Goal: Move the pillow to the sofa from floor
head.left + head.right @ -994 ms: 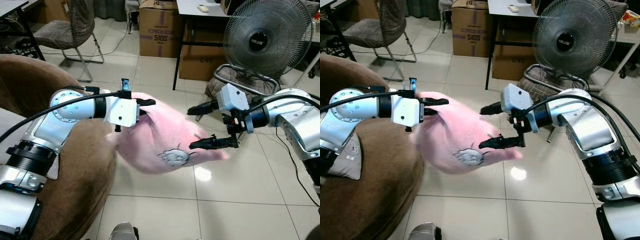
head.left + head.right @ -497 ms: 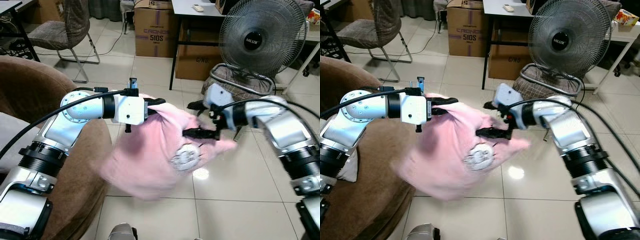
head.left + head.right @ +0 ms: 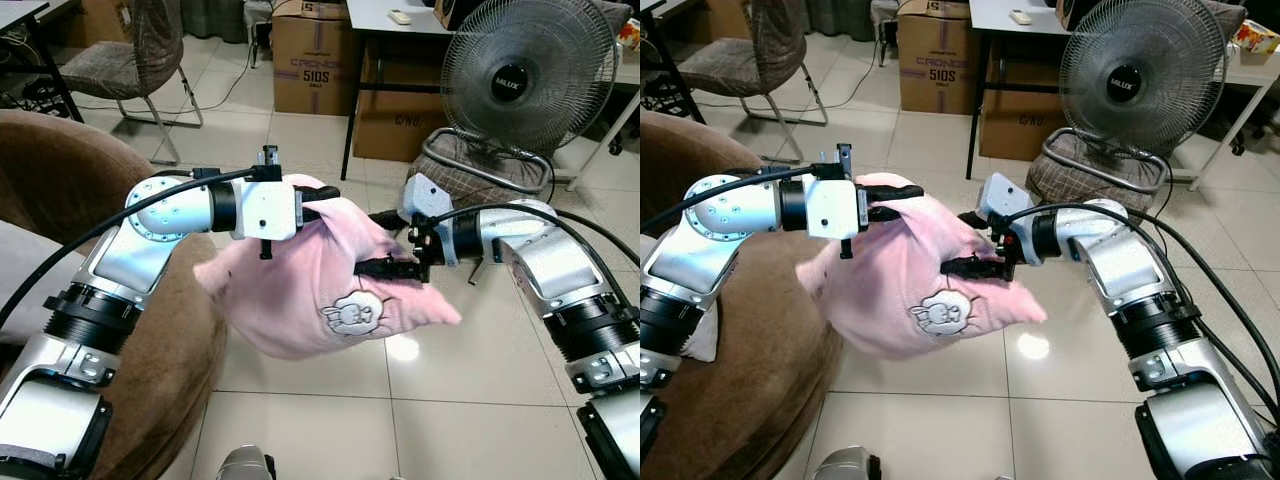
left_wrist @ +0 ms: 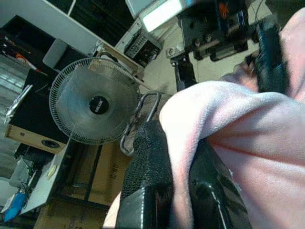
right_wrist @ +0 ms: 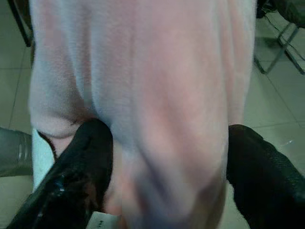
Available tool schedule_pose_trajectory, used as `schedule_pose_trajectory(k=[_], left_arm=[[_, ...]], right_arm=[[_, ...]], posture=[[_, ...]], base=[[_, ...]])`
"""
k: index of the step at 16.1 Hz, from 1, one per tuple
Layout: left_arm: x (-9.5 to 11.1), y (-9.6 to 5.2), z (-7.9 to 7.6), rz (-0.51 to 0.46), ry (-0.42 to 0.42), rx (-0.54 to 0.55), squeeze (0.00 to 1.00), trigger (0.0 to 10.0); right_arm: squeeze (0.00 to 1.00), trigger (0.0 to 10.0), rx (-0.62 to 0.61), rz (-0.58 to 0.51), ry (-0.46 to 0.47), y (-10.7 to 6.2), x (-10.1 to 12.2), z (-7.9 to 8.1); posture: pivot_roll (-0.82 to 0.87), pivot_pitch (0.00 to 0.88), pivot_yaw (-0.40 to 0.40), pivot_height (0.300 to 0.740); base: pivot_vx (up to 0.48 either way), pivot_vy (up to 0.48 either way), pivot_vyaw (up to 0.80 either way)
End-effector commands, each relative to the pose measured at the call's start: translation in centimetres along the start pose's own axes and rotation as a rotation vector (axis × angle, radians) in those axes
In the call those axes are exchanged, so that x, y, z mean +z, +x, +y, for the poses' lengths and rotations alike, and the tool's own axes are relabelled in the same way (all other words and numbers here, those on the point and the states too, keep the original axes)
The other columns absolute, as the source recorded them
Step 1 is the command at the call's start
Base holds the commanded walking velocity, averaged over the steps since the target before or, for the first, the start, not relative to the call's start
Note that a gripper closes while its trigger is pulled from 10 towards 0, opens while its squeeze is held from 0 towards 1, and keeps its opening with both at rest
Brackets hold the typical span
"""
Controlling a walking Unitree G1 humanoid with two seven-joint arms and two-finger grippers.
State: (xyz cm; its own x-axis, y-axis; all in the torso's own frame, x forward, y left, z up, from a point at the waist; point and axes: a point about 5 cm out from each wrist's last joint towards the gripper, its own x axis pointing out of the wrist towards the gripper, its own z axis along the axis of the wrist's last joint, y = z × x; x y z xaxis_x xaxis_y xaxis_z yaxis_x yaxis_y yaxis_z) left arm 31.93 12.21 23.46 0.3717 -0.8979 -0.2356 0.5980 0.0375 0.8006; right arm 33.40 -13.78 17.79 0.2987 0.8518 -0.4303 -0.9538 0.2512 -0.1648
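A pink pillow (image 3: pixel 320 285) with a small bunny print hangs in the air between my two arms, above the tiled floor. My left gripper (image 3: pixel 322 202) is shut on its upper corner, and pink fabric (image 4: pixel 190 143) is pinched between the black fingers (image 4: pixel 147 181). My right gripper (image 3: pixel 386 243) is open around the pillow's right side, with a thick fold (image 5: pixel 162 119) between its fingers (image 5: pixel 81 176) but not yet gripped. The pillow's lower left corner reaches the edge of the brown sofa (image 3: pixel 170 370) on the left.
A standing fan (image 3: pixel 525 75) and a grey cushion (image 3: pixel 480 160) are behind my right arm. Cardboard boxes (image 3: pixel 312 65) sit under a desk (image 3: pixel 400 25) at the back. A chair (image 3: pixel 130 50) stands at the back left. A cable (image 3: pixel 590 330) trails on the floor at right.
My right gripper moved in from beside the pillow and now has its open fingers around its right side. The pillow swung left, towards the sofa, with the left gripper still holding its corner.
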Motion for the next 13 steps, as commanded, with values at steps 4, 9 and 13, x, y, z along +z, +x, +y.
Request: schedule_pose_trajectory(k=[4,9,13], left_arm=[[2.20,-0.47,2.01,-0.086,0.050,0.077,0.00,10.0],[2.15,-0.50,2.04,-0.075,0.050,0.078,0.00,10.0],[1.85,-0.62,1.72,-0.055,0.040,0.065,0.00,10.0]], right_arm=[[0.00,0.0,-0.047,0.042,0.040,-0.29,-1.26,-0.36],[0.00,0.0,-0.052,0.021,0.042,-0.05,-0.99,-0.43],[0.00,0.0,-0.051,0.003,0.041,0.01,-0.74,-0.34]], posture=[[0.10,0.000,-0.025,0.740],[0.10,0.000,-0.024,0.740],[0.10,0.000,-0.025,0.740]], base=[[0.000,0.000,0.00],[0.000,0.000,0.00],[0.000,0.000,0.00]])
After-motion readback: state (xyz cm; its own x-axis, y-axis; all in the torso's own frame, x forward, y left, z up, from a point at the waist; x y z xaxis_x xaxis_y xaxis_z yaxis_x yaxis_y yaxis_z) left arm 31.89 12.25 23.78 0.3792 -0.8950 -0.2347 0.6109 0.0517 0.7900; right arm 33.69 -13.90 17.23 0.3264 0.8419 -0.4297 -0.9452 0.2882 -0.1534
